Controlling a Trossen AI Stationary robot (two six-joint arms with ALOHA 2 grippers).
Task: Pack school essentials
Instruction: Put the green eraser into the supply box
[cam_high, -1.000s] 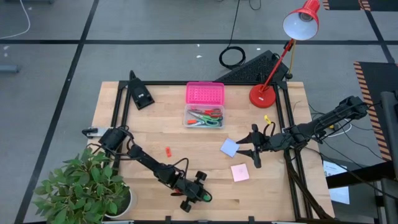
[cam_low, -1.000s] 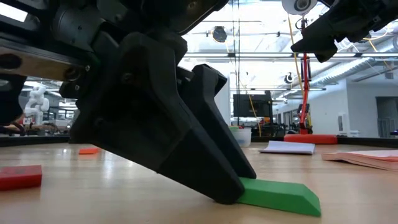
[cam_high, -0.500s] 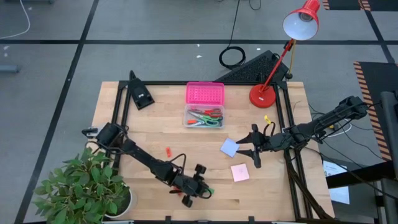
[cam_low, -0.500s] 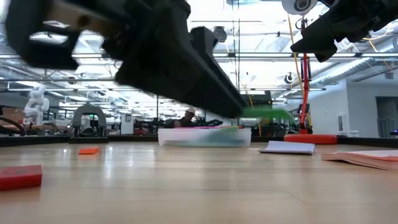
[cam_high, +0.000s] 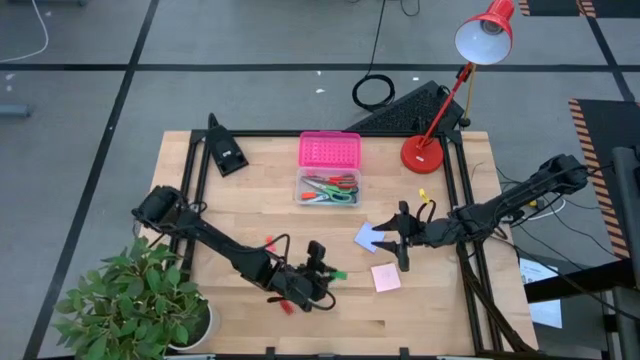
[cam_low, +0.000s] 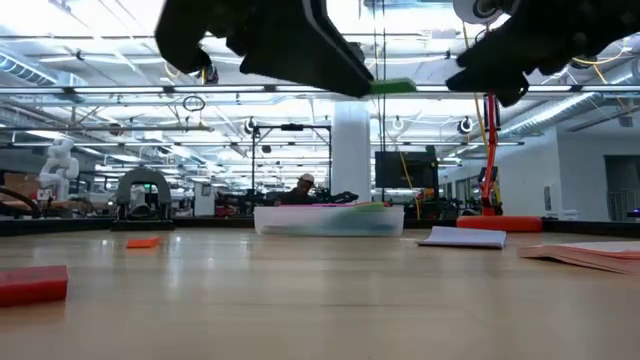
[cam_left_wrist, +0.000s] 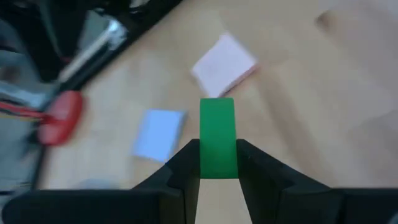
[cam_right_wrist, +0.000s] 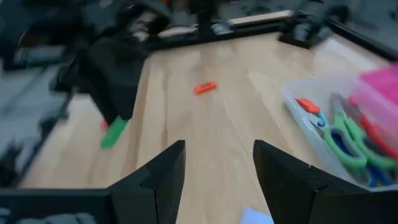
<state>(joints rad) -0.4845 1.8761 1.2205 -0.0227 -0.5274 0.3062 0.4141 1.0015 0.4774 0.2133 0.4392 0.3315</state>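
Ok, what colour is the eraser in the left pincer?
Green eraser, clearest in the left wrist view.

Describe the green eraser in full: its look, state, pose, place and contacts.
The green eraser is a small, flat, bright green block with plain faces, matte and rubbery-looking. It is pinched between the two dark fingers of the left gripper, its far end sticking out beyond the fingertips. It is off the table: the low view shows it high above the wooden top, roughly level. From above it hangs over the front middle of the table, left of the pink notepad. Only the fingers touch it.
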